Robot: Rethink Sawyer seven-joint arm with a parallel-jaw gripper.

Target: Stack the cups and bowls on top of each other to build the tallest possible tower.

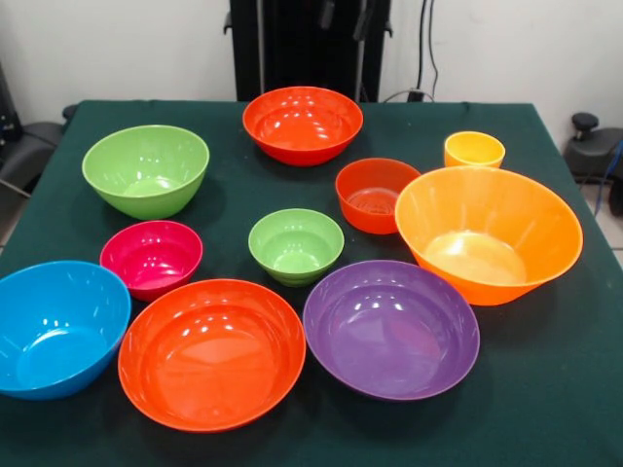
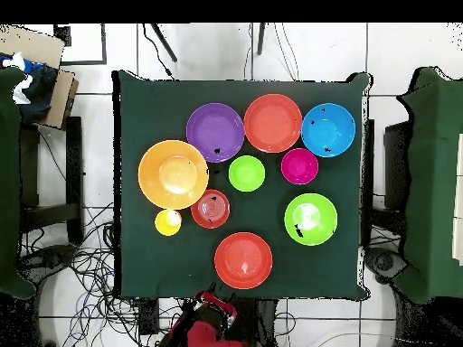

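Note:
One yellow cup [image 1: 474, 150] [image 2: 167, 221] stands upright beside the small red-orange bowl [image 1: 377, 195] [image 2: 210, 208] and the large orange bowl [image 1: 489, 233] [image 2: 173, 173]. The other bowls sit singly on the cloth: purple [image 1: 391, 328] [image 2: 215, 132], a red-orange one [image 1: 212, 352] [image 2: 272, 123], blue [image 1: 58, 326] [image 2: 328, 129], magenta [image 1: 152, 258] [image 2: 299, 165], small lime green [image 1: 296, 245] [image 2: 246, 173], larger lime green [image 1: 146, 170] [image 2: 310, 219], and another red-orange [image 1: 303, 125] [image 2: 243, 260]. Nothing is nested, and no tower shows. The red arm [image 2: 208, 323] is at the edge of the table; its open gripper is in view.
The dark green table [image 1: 545, 389] [image 2: 145, 271] carries everything. Cables lie on the floor around it [image 2: 90, 271]. Green-covered tables stand at both sides in the overhead view [image 2: 434, 181], with cardboard at the upper left [image 2: 45, 63].

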